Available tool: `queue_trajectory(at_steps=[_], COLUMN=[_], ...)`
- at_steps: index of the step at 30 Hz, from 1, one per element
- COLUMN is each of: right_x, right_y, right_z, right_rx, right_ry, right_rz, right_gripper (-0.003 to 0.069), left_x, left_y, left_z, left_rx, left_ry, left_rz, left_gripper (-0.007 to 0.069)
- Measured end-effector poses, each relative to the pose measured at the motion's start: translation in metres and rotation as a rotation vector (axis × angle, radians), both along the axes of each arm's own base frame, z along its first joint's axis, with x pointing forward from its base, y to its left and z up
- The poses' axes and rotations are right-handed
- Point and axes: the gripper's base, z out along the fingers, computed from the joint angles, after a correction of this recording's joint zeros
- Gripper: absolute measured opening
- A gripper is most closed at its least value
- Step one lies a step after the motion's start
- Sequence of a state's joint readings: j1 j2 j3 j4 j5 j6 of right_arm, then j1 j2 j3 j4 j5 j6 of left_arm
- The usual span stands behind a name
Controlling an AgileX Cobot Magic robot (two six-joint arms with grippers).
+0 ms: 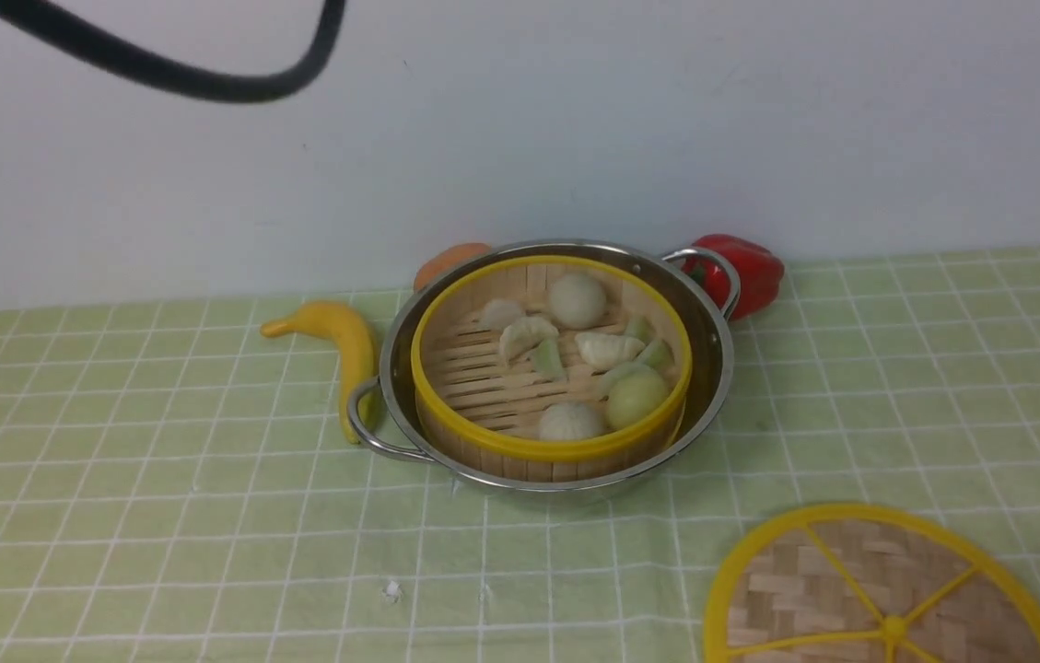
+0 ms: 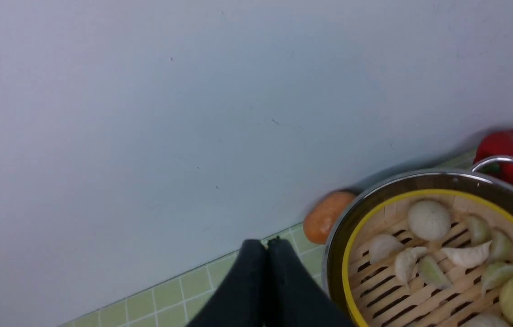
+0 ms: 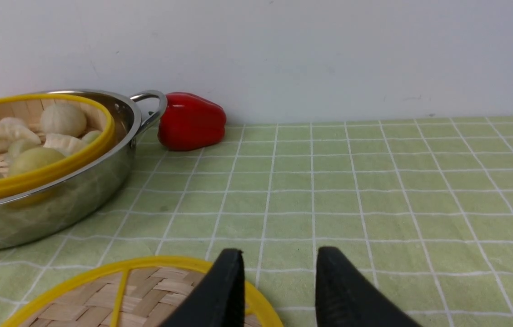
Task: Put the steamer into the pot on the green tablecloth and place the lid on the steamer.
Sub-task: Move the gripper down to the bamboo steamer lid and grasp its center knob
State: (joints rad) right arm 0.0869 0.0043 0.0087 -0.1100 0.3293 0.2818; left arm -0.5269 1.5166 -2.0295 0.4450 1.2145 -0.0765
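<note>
My left gripper (image 2: pixel 267 247) is pinched shut on nothing, fingertips pressed together, with the pot (image 1: pixel 711 368) well below it. If I lower this arm carelessly, it could clip the pot's near handle and skid the pot across the green tablecloth (image 1: pixel 160 479), or bump the banana (image 1: pixel 349 345) lying against that handle.

The steamer (image 1: pixel 549 449) already sits inside the pot, well ahead of my right hand and off towards my left arm, so any knock there would undo finished work.

The lid (image 3: pixel 147 295) lies flat on the cloth below and to the left of my right gripper (image 3: pixel 279 268). Its jaws stand apart and hold nothing: one finger is seen against the weave, the other beyond the yellow rim. Neither touches.

This is the riskier part, I think. The disc is thin and flat, so closing too low could pinch cloth along with the rim and drag the cloth, and perhaps the pot on it. Gripped by one edge, the lid may droop, catch the pot's far handle by the red pepper (image 3: pixel 190 120), or land crooked on the buns.
</note>
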Motion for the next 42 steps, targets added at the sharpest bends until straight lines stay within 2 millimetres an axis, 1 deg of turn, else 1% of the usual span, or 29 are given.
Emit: queue_trajectory(at_steps=[3, 8, 11, 12, 13, 14, 15, 18, 19, 20, 21, 22, 23, 24, 25, 26, 27, 28, 29, 30, 31, 33, 34, 36, 41, 42], right_x=[0.000, 0.000, 0.000, 0.000, 0.000, 0.000, 0.000, 0.000, 0.000, 0.000, 0.000, 0.000, 0.000, 0.000, 0.000, 0.000, 0.000, 0.000, 0.000, 0.000, 0.000, 0.000, 0.000, 0.000, 0.000, 0.000], right_y=[0.000, 0.000, 0.000, 0.000, 0.000, 0.000, 0.000, 0.000, 0.000, 0.000, 0.000, 0.000, 0.000, 0.000, 0.000, 0.000, 0.000, 0.000, 0.000, 0.000, 0.000, 0.000, 0.000, 0.000, 0.000, 0.000], right_z=[0.000, 0.000, 0.000, 0.000, 0.000, 0.000, 0.000, 0.000, 0.000, 0.000, 0.000, 0.000, 0.000, 0.000, 0.000, 0.000, 0.000, 0.000, 0.000, 0.000, 0.000, 0.000, 0.000, 0.000, 0.000, 0.000], right_rx=[0.000, 0.000, 0.000, 0.000, 0.000, 0.000, 0.000, 0.000, 0.000, 0.000, 0.000, 0.000, 0.000, 0.000, 0.000, 0.000, 0.000, 0.000, 0.000, 0.000, 0.000, 0.000, 0.000, 0.000, 0.000, 0.000], right_ry=[0.000, 0.000, 0.000, 0.000, 0.000, 0.000, 0.000, 0.000, 0.000, 0.000, 0.000, 0.000, 0.000, 0.000, 0.000, 0.000, 0.000, 0.000, 0.000, 0.000, 0.000, 0.000, 0.000, 0.000, 0.000, 0.000], right_rz=[0.000, 0.000, 0.000, 0.000, 0.000, 0.000, 0.000, 0.000, 0.000, 0.000, 0.000, 0.000, 0.000, 0.000, 0.000, 0.000, 0.000, 0.000, 0.000, 0.000, 0.000, 0.000, 0.000, 0.000, 0.000, 0.000], right_gripper=[0.0242, 0.0242, 0.0242, 0.0242, 0.0242, 0.0242, 0.0242, 0.0242, 0.0242, 0.0242, 0.0242, 0.0242, 0.0242, 0.0242, 0.0242, 0.0242, 0.0242, 0.0242, 0.0242, 0.0242, 0.0242, 0.0242, 0.0242, 0.0242, 0.0242, 0.0242], left_x=[-0.002, -0.002, -0.012, -0.017, -0.022, -0.027, -0.038, -0.065, -0.083, -0.086, -0.102, -0.112, -0.124, -0.135, -0.136, -0.150, -0.158, -0.161, -0.173, -0.175, -0.185, -0.194, -0.196, -0.202, -0.210, -0.211], left_y=[0.003, 0.004, 0.010, 0.013, 0.016, 0.020, 0.029, 0.052, 0.067, 0.069, 0.082, 0.091, 0.099, 0.107, 0.108, 0.117, 0.122, 0.124, 0.129, 0.130, 0.133, 0.133, 0.133, 0.132, 0.131, 0.131], left_z=[0.003, 0.001, -0.009, -0.014, -0.024, -0.029, -0.040, -0.067, -0.077, -0.080, -0.098, -0.119, -0.129, -0.146, -0.156, -0.175, -0.192, -0.203, -0.229, -0.228, -0.250, -0.273, -0.279, -0.299, -0.328, -0.331], left_rx=[0.007, 0.011, 0.009, -0.004, -0.010, -0.032, -0.061, -0.168, -0.224, -0.221, -0.267, -0.287, -0.302, -0.309, -0.310, -0.315, -0.319, -0.318, -0.324, -0.324, -0.332, -0.337, -0.337, -0.332, -0.297, -0.294], left_ry=[-0.017, -0.013, 0.017, 0.016, 0.032, 0.014, 0.008, -0.085, -0.162, -0.158, -0.231, -0.247, -0.296, -0.318, -0.304, -0.333, -0.333, -0.317, -0.308, -0.318, -0.311, -0.309, -0.302, -0.301, -0.295, -0.296], left_rz=[0.018, 0.022, 0.016, 0.004, -0.002, -0.016, -0.026, -0.038, -0.023, -0.013, 0.014, 0.047, 0.083, 0.127, 0.138, 0.205, 0.256, 0.278, 0.353, 0.359, 0.416, 0.458, 0.463, 0.471, 0.470, 0.470], left_gripper=[-0.0020, -0.0011, -0.0005, -0.0001, 0.0001, 0.0001, 0.0001, 0.0001, 0.0004, 0.0006, 0.0012, 0.0012, 0.0012, 0.0012, 0.0013, 0.0020, 0.0022, 0.0022, 0.0022, 0.0022, 0.0028, 0.0033, 0.0033, 0.0034, 0.0043, 0.0043])
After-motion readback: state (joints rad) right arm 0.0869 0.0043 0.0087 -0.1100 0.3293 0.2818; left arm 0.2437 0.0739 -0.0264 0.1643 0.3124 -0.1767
